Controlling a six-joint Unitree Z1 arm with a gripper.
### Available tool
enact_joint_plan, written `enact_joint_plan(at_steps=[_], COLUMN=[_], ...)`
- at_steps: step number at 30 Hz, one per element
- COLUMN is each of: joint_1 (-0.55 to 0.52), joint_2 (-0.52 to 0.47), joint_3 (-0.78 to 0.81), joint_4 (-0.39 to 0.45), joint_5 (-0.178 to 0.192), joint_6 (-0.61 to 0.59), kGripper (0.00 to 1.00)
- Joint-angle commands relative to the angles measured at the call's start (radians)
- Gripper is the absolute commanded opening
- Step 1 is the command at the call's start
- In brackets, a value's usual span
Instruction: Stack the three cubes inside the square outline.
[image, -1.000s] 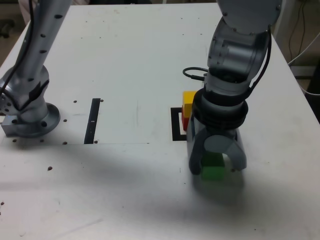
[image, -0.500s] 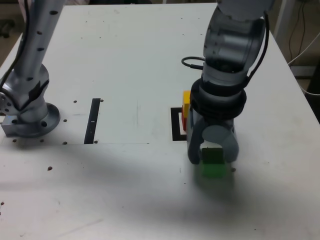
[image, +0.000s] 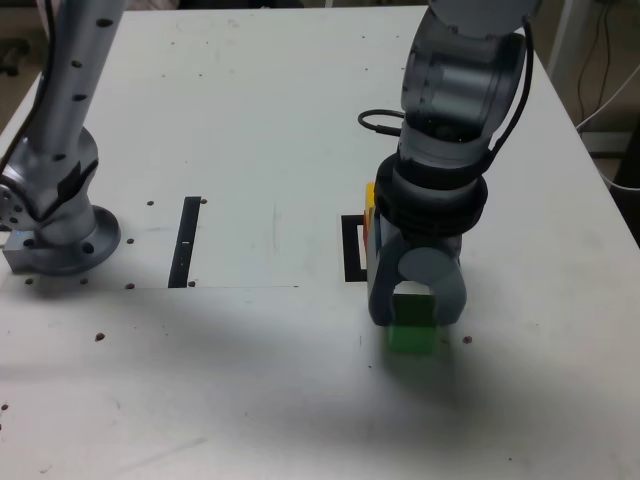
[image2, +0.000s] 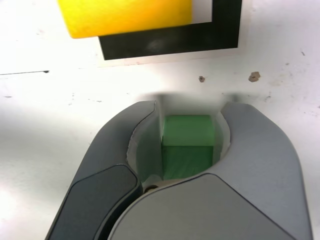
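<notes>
Gripper is clamped on the green cube, low and centre-right in the exterior view, with the cube apparently sitting on the white table; the wrist view shows the cube pinched between both grey jaws, only its outer part clear of them. Just above it in the exterior view, the yellow cube sits on the red cube inside the square outline, both largely hidden behind the wrist. Risks, as judged: the grip is near the jaw tips, so the cube could twist or slip on lifting. The stack stands very close to the gripper body, so a low or slanted carry could knock the yellow cube off. The green cube looks slightly larger than its base, so an off-centre or tilted release could topple all three. Stack alignment cannot be checked from here.
</notes>
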Motion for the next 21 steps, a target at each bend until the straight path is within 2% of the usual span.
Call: enact_joint_plan(at_steps=[1,12,21], joint_1=[0.002,-0.022,-0.008], joint_2=[-0.018,-0.157,-0.262], joint_3=[-0.009,-0.09,-0.091], joint_4=[0.018,0.143,0.202], joint_5=[-0.002,0.007,0.017], joint_6=[0.0,0.002,0.029], kGripper=[0.0,0.0,0.0])
